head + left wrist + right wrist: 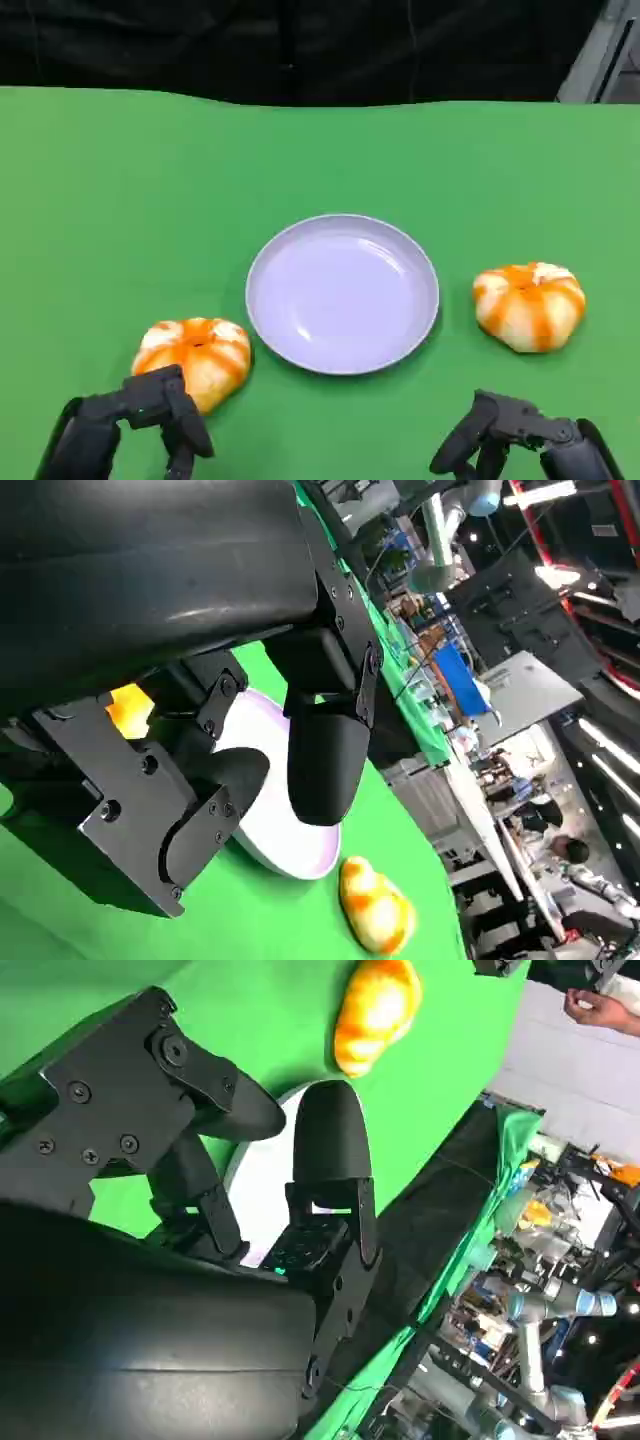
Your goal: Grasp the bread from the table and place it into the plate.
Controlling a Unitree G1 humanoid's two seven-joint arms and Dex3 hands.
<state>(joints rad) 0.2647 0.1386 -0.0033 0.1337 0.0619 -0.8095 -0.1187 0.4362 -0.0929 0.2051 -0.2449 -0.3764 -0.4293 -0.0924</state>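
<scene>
Left black hand (150,415) hovers empty, fingers apart, just in front of the near orange-striped round bread (195,358); right black hand (510,435) empty too, beside the lavender plate (342,293).

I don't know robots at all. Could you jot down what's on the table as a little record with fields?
surface: green table
dish: empty lilac plate, at the middle
bread one: orange-and-white bun on the table, at the plate's left
bread two: similar bun on the table, at the plate's right
left hand: holds nothing, just short of bread one
right hand: holds nothing, apart from bread two
bread on plate: none yet
</scene>
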